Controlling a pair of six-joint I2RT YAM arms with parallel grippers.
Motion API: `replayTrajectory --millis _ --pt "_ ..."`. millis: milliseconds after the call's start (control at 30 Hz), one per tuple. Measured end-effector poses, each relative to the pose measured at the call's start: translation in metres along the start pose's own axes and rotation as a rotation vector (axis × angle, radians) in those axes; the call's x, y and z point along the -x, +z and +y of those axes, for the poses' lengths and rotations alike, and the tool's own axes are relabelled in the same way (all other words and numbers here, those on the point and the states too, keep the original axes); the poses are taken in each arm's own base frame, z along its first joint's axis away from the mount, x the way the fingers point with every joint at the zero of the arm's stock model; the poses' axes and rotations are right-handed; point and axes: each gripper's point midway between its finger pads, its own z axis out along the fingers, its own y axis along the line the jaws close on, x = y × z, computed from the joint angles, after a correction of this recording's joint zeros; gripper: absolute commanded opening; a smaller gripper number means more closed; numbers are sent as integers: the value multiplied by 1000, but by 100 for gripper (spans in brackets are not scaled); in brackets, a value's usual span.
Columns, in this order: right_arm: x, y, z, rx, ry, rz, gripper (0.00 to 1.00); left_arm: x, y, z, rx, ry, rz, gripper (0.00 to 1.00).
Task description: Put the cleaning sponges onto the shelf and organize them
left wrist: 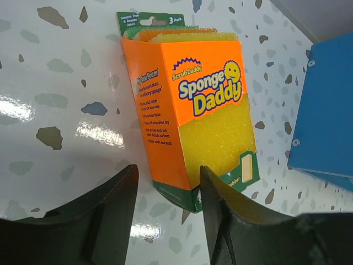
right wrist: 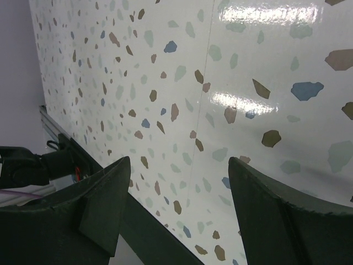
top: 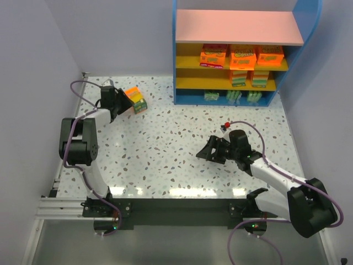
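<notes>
- Left tool (left wrist: 168, 175): jaws set narrowly around the lower end of one orange sponge pack (left wrist: 187, 105). The right finger (left wrist: 220, 204) overlaps the pack's green bottom edge. A sliver of desk (top: 165, 143) shows between the left finger (left wrist: 118, 204) and the pack, so it does not look clamped.
- The pack is printed "Sponge Daddy", with a green header card at its far end. From above it lies tilted at the far left of the desk, apart from the shelf (top: 181, 55). Cannot tell whether it rests flat or is raised.
- A blue panel (left wrist: 325, 110) with screw heads is cut off by the right edge of the left wrist view.
- Right tool (right wrist: 179, 160): jaws wide, nothing between them, only speckled desk below. It sits mid-desk, right of centre.
- Shelf at far right, its pink top board (top: 237, 26) bare.
- Upper yellow tier: three orange packs (top: 242, 56) side by side.
- Middle tier: two stacked pairs (top: 249, 78), orange with green edges.
- Bottom tier: three small green items (top: 233, 96), too small to identify.
- The shelf's upper right corner runs out of frame.
</notes>
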Motion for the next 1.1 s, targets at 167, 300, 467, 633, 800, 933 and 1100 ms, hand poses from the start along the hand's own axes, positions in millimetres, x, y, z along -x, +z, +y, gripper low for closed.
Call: replayTrajectory --millis 167,300,467,633,800,933,1100 --pt "0 0 0 2 -1 -2 75 2 0 2 15 -13 -8 54" --pt "0 0 0 2 -1 -1 75 3 0 1 16 -28 -15 55" --pt "1 -1 2 5 -4 -6 75 8 0 -5 -15 -47 -44 56" --pt "2 -3 4 12 -9 -13 75 11 -6 -12 -52 -62 -67 57" --pt "2 -3 4 12 -8 -13 75 26 5 -19 -38 -64 -64 56" --pt "2 -4 5 13 -9 -14 75 28 21 -16 -9 -63 -42 48" --pt "3 -6 6 18 -13 -20 75 15 26 -11 -10 -53 -1 35"
